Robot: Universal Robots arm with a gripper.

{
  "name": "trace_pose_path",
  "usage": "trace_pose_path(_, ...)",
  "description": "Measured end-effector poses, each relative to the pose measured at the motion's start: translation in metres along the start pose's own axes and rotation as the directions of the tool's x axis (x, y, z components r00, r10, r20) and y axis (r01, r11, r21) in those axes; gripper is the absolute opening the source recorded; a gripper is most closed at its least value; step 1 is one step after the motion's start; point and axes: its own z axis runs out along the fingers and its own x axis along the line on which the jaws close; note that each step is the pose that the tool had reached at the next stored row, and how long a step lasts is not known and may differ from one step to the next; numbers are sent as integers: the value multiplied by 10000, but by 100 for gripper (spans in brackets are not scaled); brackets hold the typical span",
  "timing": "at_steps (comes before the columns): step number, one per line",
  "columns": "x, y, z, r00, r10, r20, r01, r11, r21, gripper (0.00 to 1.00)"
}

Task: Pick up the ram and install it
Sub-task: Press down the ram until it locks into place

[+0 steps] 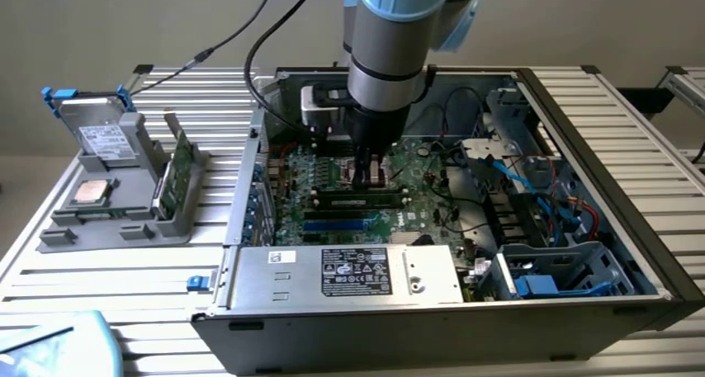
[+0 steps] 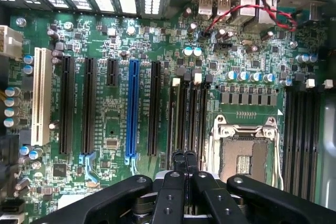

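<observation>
Starting at the exterior view's left, a grey holder (image 1: pixel 111 204) on the worktop (image 1: pixel 88 270) keeps a green expansion card standing upright. Right of it, inside the computer case (image 1: pixel 441 327), the fingers (image 1: pixel 371 175) are pressed together above a ram (image 1: pixel 358 200) lying in the motherboard (image 2: pixel 115 119) slots.

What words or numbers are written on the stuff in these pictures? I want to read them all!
Only the Dell logo on the motherboard can be read.
Power supply label: rows of white print and small marks on black, too small to read.
White sticker beside it: blurred.
Drive label in the grey holder: print too small.
Motherboard: other tiny white markings by the slots, unreadable.
</observation>
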Motion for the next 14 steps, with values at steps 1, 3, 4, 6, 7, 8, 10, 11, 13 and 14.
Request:
trace_pose_path(1,2,-10,-7,10000,0,-1,0,10000,-1,11)
trace_pose_path(3,7,-34,-14,10000,0,3,0,10000,0,11)
trace_pose_path(4,9,-42,-15,10000,-1,4,1,10000,0,11)
trace_pose_path(6,14,-52,-17,10000,0,3,0,10000,-1,11)
trace_pose_path(7,15,-57,-18,10000,0,2,0,10000,-1,11)
trace_pose_path(8,18,-62,-18,10000,0,2,0,10000,-1,11)
trace_pose_path(10,19,-67,-18,10000,-1,4,1,10000,0,11)
trace_pose_path(11,19,-67,-18,10000,0,4,0,10000,0,11)
trace_pose_path(13,19,-67,-18,10000,0,4,0,10000,0,11)
trace_pose_path(14,19,-67,-18,10000,0,4,0,10000,0,11)
